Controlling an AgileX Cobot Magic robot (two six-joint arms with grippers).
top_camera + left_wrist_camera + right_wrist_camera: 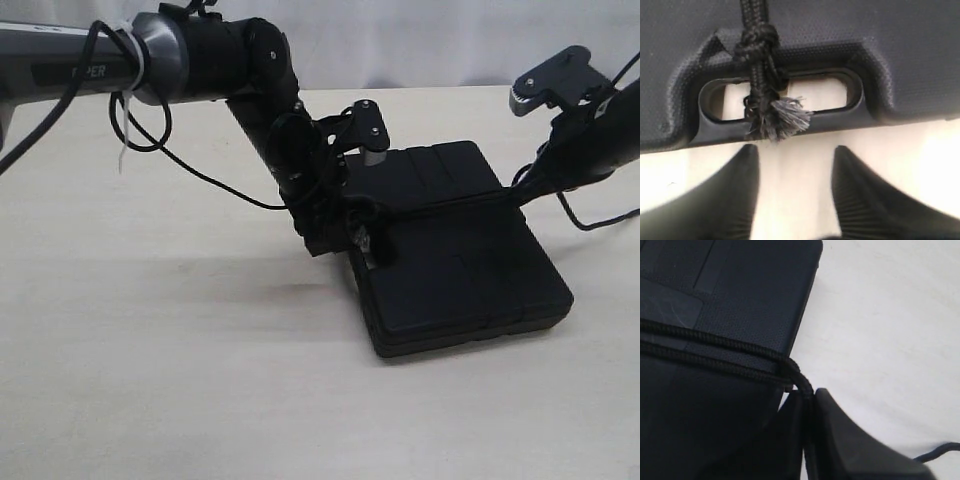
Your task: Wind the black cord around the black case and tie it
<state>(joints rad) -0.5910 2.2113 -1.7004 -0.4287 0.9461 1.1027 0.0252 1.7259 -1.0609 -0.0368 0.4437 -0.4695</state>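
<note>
The black case (460, 260) lies flat on the table, handle cutout (815, 92) toward my left arm. The black cord (440, 205) runs across its top from the handle to the right edge. In the left wrist view the cord's bulky knot (756, 42) sits at the cutout with a frayed end (782, 117) hanging over the rim. My left gripper (795, 155) stands open just off that edge, nothing between its fingers. Two cord strands (715, 352) cross the case (750, 295) and bend over its edge into my right gripper (807, 395), which is shut on the cord.
The pale table (150, 350) surrounds the case. A thin glossy arm wire (200, 175) with a white zip tie (125, 150) loops down from the left arm. Part of the black cord lies beside the case at the right.
</note>
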